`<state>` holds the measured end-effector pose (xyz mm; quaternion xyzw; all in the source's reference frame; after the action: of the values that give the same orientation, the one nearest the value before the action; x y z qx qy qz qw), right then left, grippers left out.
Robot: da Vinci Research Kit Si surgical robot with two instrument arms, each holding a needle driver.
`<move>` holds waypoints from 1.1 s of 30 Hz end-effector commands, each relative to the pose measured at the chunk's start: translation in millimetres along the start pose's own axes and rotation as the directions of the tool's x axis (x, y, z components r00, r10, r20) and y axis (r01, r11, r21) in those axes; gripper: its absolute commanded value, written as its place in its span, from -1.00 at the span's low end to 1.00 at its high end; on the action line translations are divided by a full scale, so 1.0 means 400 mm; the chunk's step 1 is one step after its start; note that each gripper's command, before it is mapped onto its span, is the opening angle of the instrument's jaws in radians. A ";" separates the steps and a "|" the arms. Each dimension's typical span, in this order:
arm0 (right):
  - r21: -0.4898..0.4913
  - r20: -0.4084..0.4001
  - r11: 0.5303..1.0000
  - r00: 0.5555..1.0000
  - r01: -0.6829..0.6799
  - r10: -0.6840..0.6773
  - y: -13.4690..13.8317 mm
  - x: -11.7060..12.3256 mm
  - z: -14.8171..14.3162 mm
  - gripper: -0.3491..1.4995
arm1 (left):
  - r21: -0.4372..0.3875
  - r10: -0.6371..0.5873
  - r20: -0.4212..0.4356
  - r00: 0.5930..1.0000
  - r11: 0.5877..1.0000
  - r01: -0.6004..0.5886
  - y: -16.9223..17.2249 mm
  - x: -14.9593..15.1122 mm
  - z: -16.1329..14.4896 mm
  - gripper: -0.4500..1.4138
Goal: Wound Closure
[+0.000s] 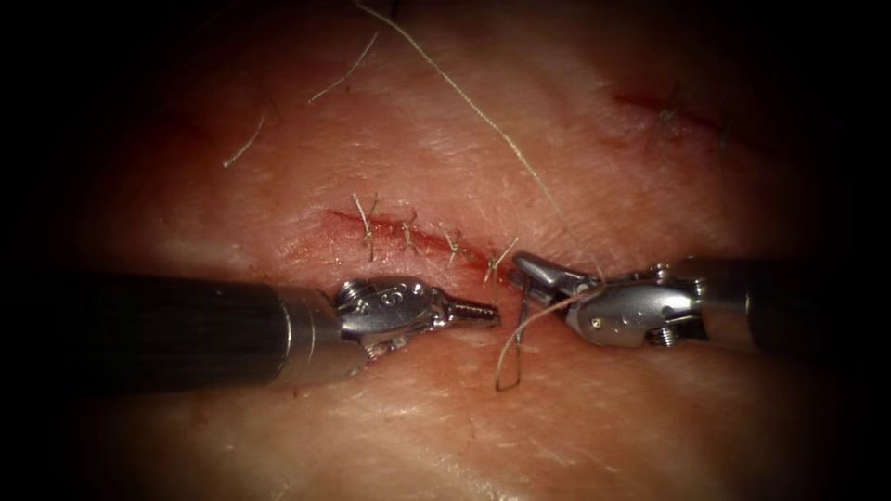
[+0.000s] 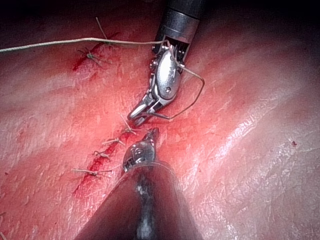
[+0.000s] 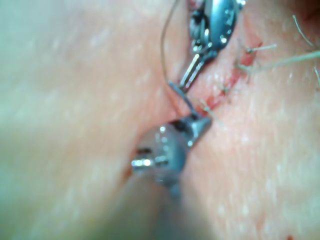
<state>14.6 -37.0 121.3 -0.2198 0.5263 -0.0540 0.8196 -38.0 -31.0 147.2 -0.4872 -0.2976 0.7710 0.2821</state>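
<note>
The cut (image 1: 418, 243) in the tissue (image 1: 390, 427) runs slantwise and carries several stitches (image 1: 367, 223). At its right end my right tool (image 1: 531, 271) is shut on the needle (image 1: 522, 334) near one end. The rest of the thin dark curve hangs toward the near side and looks free of the tissue. Pale thread (image 1: 483, 116) comes from the far side, crosses the right tool and loops to the needle. My left tool (image 1: 478, 314) is shut on nothing, its tip a short way left of the needle. In the left wrist view the right tool (image 2: 137, 117) holds the needle (image 2: 172, 117), with the left tool (image 2: 150, 135) just below. In the right wrist view the needle (image 3: 181, 97) sits in the right tool (image 3: 197, 124).
A second short cut (image 1: 668, 111) with a stitch lies at the far right. Loose cut ends of thread (image 1: 343, 74) lie on the tissue at the far left. Red fluid stains the stitched cut's edges.
</note>
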 end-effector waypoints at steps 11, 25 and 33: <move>-0.024 -0.018 1.000 1.000 0.006 -0.006 0.0042 0.0042 0.0007 -1.00 | 0.000 -0.002 0.001 1.000 1.000 0.002 -0.0007 -0.0014 0.0023 -0.55; -0.041 -0.030 0.998 0.999 -0.042 0.041 0.0114 0.0045 -0.0016 -1.00 | 0.005 -0.002 0.000 1.000 1.000 0.002 -0.0013 -0.0011 0.0035 -0.55; -0.029 -0.049 0.993 0.992 -0.115 0.113 0.0135 0.0054 -0.0022 -1.00 | 0.009 -0.004 0.001 1.000 1.000 0.004 -0.0015 -0.0005 0.0045 -0.55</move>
<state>13.3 -32.8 116.1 -0.1957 0.5610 0.0024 0.8043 -39.1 -30.6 147.8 -0.4851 -0.2943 0.7722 0.2859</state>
